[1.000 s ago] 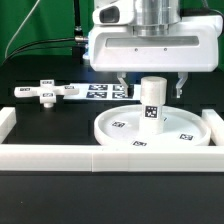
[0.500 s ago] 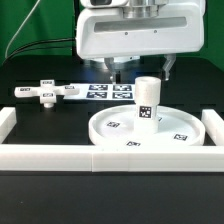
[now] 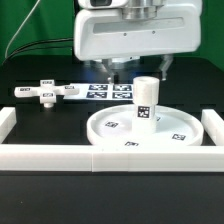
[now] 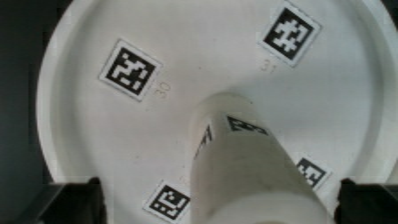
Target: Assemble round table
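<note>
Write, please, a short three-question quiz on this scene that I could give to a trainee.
1. True or false: the post lies on its side on the disc.
2. Pick one. The gripper is: A) shut on the post; B) open, over the post; C) shut and empty.
3. Fill in: the foot piece lies off the disc, toward the exterior view's ____.

Key: 1 false, it stands upright; 2 B; 3 left.

White post [image 4: 249,165] upright on rimmed round disc [image 4: 80,140], square tags [image 4: 128,70] on both; dark gripper fingertips [image 4: 71,203] spread either side of post.
</note>
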### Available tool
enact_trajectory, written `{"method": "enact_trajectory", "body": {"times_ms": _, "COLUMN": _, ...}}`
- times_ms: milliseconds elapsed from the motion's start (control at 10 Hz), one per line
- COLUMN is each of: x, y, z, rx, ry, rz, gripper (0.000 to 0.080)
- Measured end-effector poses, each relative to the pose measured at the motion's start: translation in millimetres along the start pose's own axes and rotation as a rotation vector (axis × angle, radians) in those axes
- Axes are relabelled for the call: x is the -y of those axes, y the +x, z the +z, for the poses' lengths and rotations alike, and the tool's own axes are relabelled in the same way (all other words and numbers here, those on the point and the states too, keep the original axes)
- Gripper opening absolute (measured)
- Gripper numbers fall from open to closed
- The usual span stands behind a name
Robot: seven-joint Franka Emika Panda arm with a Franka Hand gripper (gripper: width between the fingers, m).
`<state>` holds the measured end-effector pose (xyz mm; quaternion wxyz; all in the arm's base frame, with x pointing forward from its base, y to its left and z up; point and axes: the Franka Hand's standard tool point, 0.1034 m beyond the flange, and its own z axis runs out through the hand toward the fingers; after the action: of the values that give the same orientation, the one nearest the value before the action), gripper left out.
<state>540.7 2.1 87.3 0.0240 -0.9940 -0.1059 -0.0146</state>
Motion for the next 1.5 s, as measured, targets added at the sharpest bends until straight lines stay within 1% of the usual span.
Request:
{"method": "enact_trajectory", "body": {"times_ms": 100, "x": -12.7, "y": -10.7, "z": 1.0, "rx": -0.002, "ry": -0.006, "rz": -0.091, "gripper": 0.0649}}
{"method": "enact_trajectory", "body": {"times_ms": 200, "x": -26.5, "y": -23.6, "z": 2.7, "rx": 0.009, "ry": -0.004, "rz": -0.162, "gripper": 0.0649}}
{"method": "enact_trajectory", "body": {"times_ms": 300, "x": -32.7, "y": -28.8, "z": 4.9, "rx": 0.015, "ry": -0.001, "rz": -0.158, "gripper": 0.0649}}
{"method": "enact_trajectory", "body": {"times_ms": 600, "x": -30.6, "y": -27.8, "z": 4.9, "rx": 0.014, "ry": 0.0, "rz": -0.188, "gripper": 0.0649}}
{"method": "enact_trajectory", "body": {"times_ms": 700, "x": -32.1, "y": -28.6, "z": 5.2, "rx": 0.015, "ry": -0.002, "rz": -0.264, "gripper": 0.0649}}
{"method": "enact_trajectory", "body": {"times_ms": 800, "x": -39.2, "y": -34.3, "z": 7.8, "rx": 0.013, "ry": -0.013, "rz": -0.446, "gripper": 0.0649}}
{"method": "enact_trajectory", "body": {"times_ms": 900, "x": -51.4, "y": -45.4, "z": 10.5, "rx": 0.011, "ry": -0.019, "rz": -0.521, "gripper": 0.0649}}
{"method": "enact_trajectory", "body": {"times_ms": 1100, "x": -85.8, "y": -77.3, "z": 9.7, "rx": 0.015, "ry": -0.026, "rz": -0.572, "gripper": 0.0649}}
{"method": "enact_trajectory", "body": {"times_ms": 1200, "x": -99.3, "y": -92.1, "z": 11.8, "rx": 0.025, "ry": -0.017, "rz": -0.541, "gripper": 0.0649}}
{"method": "enact_trajectory", "body": {"times_ms": 1300, "x": -105.9, "y": -97.6, "z": 13.2, "rx": 0.031, "ry": -0.013, "rz": -0.519, "gripper": 0.0649}}
{"method": "enact_trajectory", "body": {"times_ms": 1500, "x": -101.2, "y": -93.9, "z": 13.1, "rx": 0.029, "ry": -0.014, "rz": -0.531, "gripper": 0.0649}}
